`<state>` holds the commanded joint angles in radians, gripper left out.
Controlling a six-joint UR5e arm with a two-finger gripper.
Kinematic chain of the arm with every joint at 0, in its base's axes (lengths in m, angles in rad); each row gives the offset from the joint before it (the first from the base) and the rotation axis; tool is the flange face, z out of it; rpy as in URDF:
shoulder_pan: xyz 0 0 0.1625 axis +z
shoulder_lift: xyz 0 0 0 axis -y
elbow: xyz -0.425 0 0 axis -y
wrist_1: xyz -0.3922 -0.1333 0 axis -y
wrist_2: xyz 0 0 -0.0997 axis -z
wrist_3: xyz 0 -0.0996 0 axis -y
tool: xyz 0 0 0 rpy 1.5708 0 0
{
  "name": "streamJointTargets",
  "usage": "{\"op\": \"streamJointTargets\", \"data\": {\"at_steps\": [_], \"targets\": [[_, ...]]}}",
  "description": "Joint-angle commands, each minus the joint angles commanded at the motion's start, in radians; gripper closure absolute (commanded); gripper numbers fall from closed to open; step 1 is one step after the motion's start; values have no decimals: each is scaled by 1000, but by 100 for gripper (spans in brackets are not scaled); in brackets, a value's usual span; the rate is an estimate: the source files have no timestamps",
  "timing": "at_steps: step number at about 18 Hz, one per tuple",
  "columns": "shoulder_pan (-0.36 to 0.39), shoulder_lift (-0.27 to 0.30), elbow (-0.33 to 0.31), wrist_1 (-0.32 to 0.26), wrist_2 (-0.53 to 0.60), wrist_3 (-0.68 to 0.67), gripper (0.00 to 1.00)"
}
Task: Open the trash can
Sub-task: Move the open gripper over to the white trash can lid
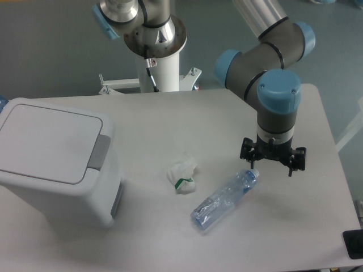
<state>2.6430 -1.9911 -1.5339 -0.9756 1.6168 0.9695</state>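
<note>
The trash can [57, 187] is a large white boxy bin at the left of the table. Its flat white lid [48, 141] lies shut. The grey push-button tab [100, 152] sits on the lid's right edge. My gripper [272, 164] points straight down over the table's right half, far to the right of the bin. Its black fingers [293, 164] are spread apart and hold nothing. It hovers just beyond the cap end of a clear plastic bottle [223, 197].
A crumpled white tissue with a green mark [182, 177] lies between the bin and the bottle. The bottle lies on its side, pointing diagonally. The robot's base column [161, 65] stands behind the table's far edge. A dark object [354, 243] sits at the right edge.
</note>
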Motion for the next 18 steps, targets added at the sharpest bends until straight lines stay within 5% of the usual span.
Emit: {"op": "streamJointTargets", "data": {"at_steps": [6,9,11,15,18], "targets": [[-3,23,-14,3,-61,3,0],[-3,49,-67,63,-78,-23,0],[-3,77,-103,119,-124,-116,0],[-38,104,-87,123,-227,-362,0],[-83,126,-84,123,-258,-416,0]]}}
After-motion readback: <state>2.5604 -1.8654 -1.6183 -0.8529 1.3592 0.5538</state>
